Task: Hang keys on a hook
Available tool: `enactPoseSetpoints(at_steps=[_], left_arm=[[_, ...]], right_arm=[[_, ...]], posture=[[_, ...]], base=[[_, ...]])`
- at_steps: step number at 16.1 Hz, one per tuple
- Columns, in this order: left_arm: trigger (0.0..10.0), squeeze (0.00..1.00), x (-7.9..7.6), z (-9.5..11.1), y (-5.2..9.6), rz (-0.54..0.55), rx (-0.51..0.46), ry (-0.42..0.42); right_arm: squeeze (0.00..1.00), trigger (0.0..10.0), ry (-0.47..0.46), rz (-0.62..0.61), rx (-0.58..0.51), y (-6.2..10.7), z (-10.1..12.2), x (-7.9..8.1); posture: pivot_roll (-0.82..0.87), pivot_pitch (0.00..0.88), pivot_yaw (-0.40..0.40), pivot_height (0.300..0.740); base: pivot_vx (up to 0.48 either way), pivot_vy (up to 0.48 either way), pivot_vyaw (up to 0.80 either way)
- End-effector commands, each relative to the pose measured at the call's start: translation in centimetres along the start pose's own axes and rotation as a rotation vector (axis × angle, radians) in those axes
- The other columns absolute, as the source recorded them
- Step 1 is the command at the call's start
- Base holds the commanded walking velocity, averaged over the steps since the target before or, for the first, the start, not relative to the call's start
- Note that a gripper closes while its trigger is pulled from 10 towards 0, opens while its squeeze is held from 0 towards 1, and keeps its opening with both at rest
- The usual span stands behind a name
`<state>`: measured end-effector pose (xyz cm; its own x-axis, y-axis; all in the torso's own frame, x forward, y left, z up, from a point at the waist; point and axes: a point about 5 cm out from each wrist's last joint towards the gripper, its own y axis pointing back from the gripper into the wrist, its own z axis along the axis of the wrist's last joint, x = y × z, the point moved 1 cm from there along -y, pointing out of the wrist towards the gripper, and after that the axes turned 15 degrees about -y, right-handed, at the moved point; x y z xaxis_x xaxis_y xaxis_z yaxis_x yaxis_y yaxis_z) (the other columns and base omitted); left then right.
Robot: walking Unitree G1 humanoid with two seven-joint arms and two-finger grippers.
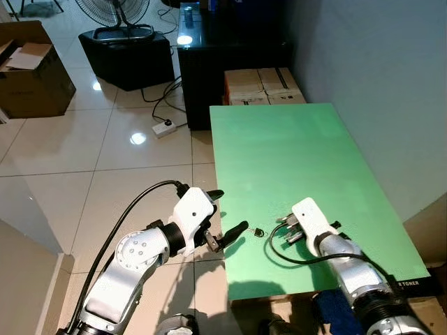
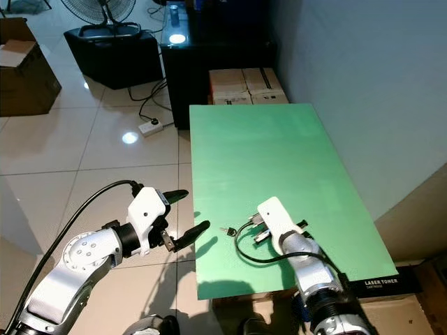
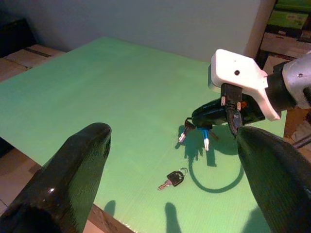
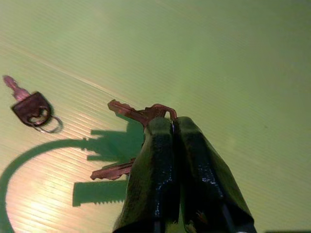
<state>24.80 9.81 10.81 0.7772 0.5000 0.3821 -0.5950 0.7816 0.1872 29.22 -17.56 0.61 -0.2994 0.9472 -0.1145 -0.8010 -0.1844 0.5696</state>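
Note:
A green table stands before me. My right gripper is shut on a small bunch of reddish keys, held just above the table near its front; from the left wrist the bunch hangs under the right gripper's fingers. A single key with a black head and ring lies loose on the table, a little to the left of that gripper. My left gripper is open at the table's left edge and points toward the loose key.
A grey wall runs along the table's right side. Cardboard boxes and a black cabinet stand beyond the far end. A power strip and cables lie on the tiled floor to the left.

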Motion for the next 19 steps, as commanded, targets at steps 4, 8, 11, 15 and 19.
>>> enactPoseSetpoints(at_steps=[4,8,11,15,19], left_arm=[[10.0,0.0,0.1,0.3,0.0,-0.007,-0.002,-0.022],[10.0,0.0,0.0,0.3,-0.1,-0.013,-0.003,-0.027],[10.0,0.0,-0.2,0.4,-0.3,-0.017,-0.006,-0.026],[10.0,0.0,-0.1,0.4,-0.4,-0.019,-0.008,-0.03],[10.0,0.0,0.1,0.4,-0.5,-0.016,-0.007,-0.035]], right_arm=[[1.0,10.0,-0.041,0.02,0.026,-0.1,0.0,-0.1],[1.0,10.0,-0.096,0.03,-0.013,0.2,1.0,-0.8],[1.0,10.0,-0.17,0.035,0.033,0.5,0.6,-1.9],[1.0,10.0,-0.145,0.091,0.082,0.4,-0.3,-0.7],[0.0,10.0,-0.144,0.059,0.132,0.1,-1.1,-0.6]], posture=[[-0.06,0.126,0.01,0.74],[-0.07,0.122,0.01,0.74],[-0.07,0.123,0.008,0.74],[-0.07,0.124,0.01,0.74],[-0.07,0.125,0.015,0.74]], base=[[0.0,0.0,0.0],[0.0,0.0,0.0],[0.0,0.0,0.0],[0.0,0.0,0.0],[0.0,0.0,0.0]])
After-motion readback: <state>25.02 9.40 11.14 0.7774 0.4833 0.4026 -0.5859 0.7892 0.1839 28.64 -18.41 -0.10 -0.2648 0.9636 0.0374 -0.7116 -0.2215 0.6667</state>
